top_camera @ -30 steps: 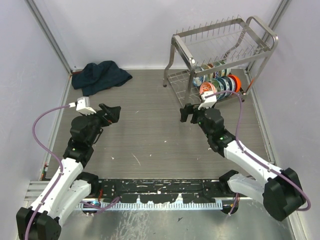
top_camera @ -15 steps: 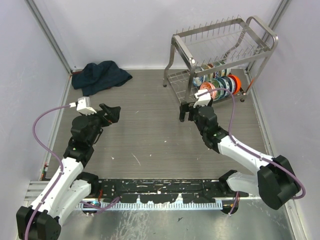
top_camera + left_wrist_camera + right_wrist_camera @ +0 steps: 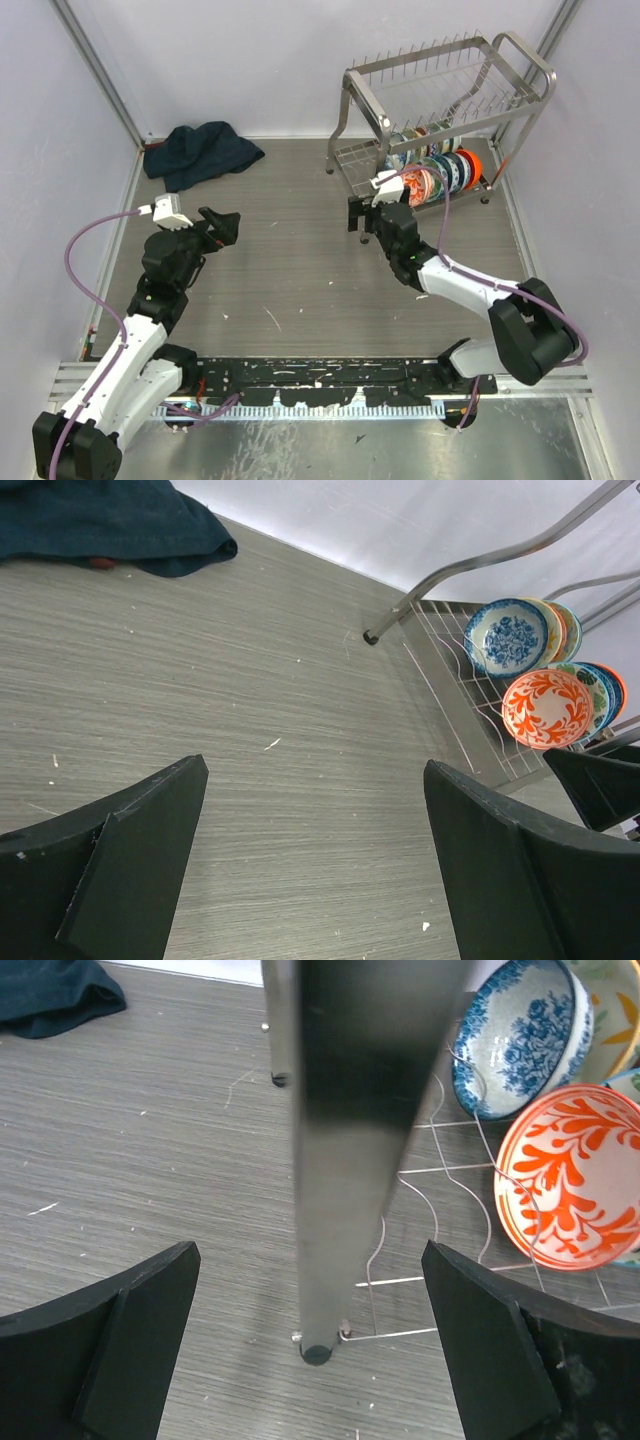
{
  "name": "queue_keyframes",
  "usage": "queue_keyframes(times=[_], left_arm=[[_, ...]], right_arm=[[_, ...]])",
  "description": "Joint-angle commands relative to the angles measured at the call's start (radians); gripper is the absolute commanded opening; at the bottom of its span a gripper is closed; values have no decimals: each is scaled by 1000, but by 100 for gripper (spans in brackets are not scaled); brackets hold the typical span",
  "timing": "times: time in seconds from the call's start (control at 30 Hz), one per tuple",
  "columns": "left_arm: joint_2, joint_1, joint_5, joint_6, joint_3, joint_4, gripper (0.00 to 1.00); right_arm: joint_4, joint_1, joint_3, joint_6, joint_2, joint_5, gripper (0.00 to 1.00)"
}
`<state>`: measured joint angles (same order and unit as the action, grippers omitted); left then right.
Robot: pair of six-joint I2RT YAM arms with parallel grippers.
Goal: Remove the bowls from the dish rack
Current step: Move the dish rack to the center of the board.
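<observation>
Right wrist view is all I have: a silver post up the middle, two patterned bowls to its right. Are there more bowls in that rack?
Observer: Yes, a row stands on the lower tier of the silver wire dish rack, ending in a bright orange ceramic bowl at the right.
Operator: Anything on the top tier?
Observer: No, only bare upright prongs.
Operator: Where is the left arm?
Observer: The left gripper is open and empty, well left of the rack.

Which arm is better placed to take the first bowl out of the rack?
Right. The right gripper is open just before the rack, facing the bowls; the left gripper is far across the table.
</observation>
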<state>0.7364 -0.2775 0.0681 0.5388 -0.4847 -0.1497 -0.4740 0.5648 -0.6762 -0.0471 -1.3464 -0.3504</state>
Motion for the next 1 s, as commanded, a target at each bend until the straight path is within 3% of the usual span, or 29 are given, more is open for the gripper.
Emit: queue_keyframes(times=[0.0,0.97], left_arm=[[-3,-2,18,-23,-49,7,98],[-100,-1,119,-78,-47,110,98]], right_arm=[[-95,34,-69,38,-28,-16,100],[-118,381,-442,193,-424,-221,100]])
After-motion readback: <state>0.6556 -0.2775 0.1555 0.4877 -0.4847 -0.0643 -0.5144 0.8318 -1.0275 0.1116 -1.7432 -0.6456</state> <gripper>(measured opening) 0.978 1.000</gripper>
